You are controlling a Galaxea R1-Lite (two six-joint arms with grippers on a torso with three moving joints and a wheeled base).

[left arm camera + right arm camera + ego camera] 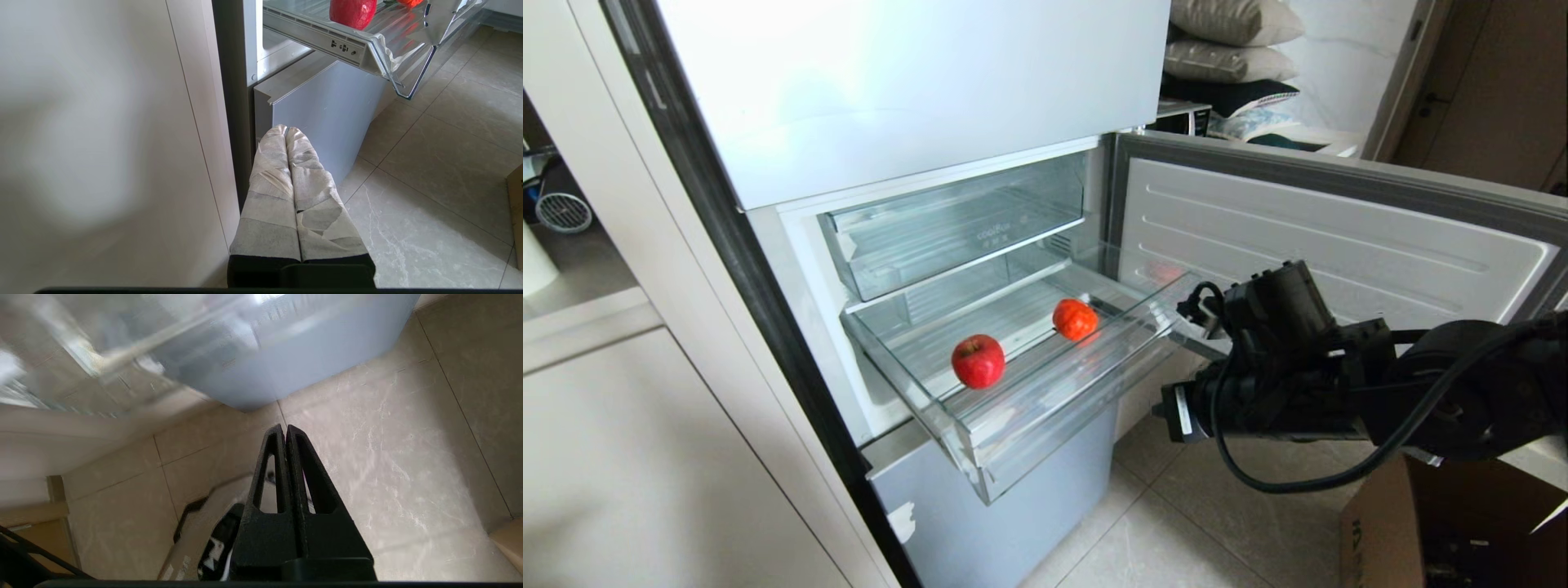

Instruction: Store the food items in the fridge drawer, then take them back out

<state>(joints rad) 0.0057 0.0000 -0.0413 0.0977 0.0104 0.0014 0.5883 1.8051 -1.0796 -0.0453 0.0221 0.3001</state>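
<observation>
We've got both food items sitting in the pulled-out drawer; right gripper off at its 3 o'clock, clenched empty over the floor; left gripper clenched too, parked low by the fridge.

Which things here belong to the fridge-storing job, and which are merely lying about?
Job:
- red food item
- orange food item
- fridge drawer
- right end effector, shut and empty

Lying about:
- upper clear bin
- cardboard box
- pillows

Two food items lie apart in the pulled-out fridge drawer, below another bin.
</observation>
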